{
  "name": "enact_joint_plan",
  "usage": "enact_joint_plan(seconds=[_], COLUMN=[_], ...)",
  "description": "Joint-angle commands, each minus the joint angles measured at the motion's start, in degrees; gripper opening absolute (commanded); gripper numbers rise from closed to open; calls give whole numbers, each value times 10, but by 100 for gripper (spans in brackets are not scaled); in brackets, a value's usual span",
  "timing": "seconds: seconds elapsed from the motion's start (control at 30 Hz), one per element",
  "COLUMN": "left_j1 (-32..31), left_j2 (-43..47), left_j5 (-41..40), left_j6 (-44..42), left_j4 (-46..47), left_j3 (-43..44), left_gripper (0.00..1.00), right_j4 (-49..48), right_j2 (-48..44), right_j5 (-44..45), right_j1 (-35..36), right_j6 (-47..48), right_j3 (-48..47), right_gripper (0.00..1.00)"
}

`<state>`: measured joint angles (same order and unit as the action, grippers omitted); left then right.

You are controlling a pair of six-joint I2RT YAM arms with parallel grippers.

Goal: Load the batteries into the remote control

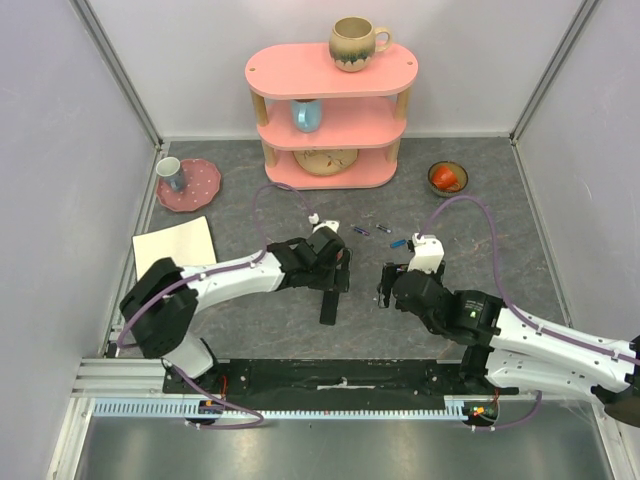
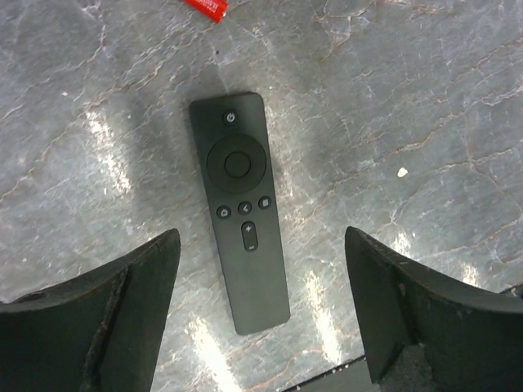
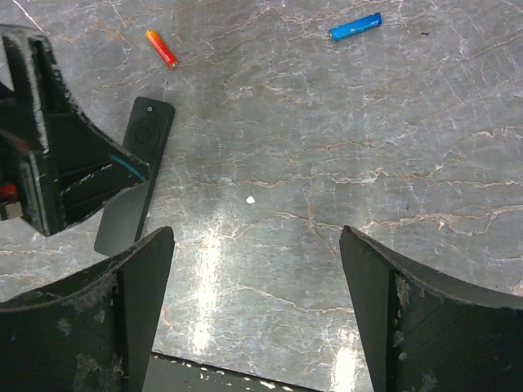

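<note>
Scuffed black fingers (image 2: 122, 310) of the left gripper (image 2: 260, 245) gape empty either side of the remote control (image 2: 239, 208), a slim matte bar, probably plastic, lying buttons-up on the marbled grey table (image 2: 409, 98). Right gripper (image 3: 255, 237) released too. From it, red-orange battery (image 3: 161, 47) at 11 o'clock, blue battery (image 3: 355, 26) at 1 o'clock, both smooth cylinders.

Grey marbled table (image 1: 250, 330). Black remote (image 2: 241, 212) lies flat near middle, buttons up. Red-orange battery (image 3: 161, 47) near its top end, not touching. Blue battery (image 3: 355, 26) well right of that; purple battery (image 1: 358, 230) and dark battery (image 1: 382, 228) close by. White speck (image 2: 402, 172) right of remote. Pink shelf (image 1: 300, 72) back centre. Pink plate (image 1: 205, 185) back left, cream sheet (image 1: 175, 247) nearer than it. Bowl (image 1: 433, 172) back right.
</note>
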<state>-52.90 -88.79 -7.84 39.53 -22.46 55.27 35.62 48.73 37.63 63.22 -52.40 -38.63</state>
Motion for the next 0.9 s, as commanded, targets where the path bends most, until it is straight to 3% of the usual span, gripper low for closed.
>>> enact_joint_plan(seconds=[0.0, 0.57, 0.87], left_j1=[-5, -4, -4], left_j2=[-44, -151, -154], left_j5=[-9, -46, -33], left_j6=[-39, -56, -63], left_j4=[15, -8, 7], left_j3=[46, 89, 65], left_gripper=[79, 75, 51], right_j4=[2, -2, 0], right_j2=[-5, -12, -28], right_j5=[13, -3, -8], right_j1=[1, 1, 1], right_j6=[-2, -7, -13], right_j3=[7, 14, 26], right_gripper=[90, 89, 89])
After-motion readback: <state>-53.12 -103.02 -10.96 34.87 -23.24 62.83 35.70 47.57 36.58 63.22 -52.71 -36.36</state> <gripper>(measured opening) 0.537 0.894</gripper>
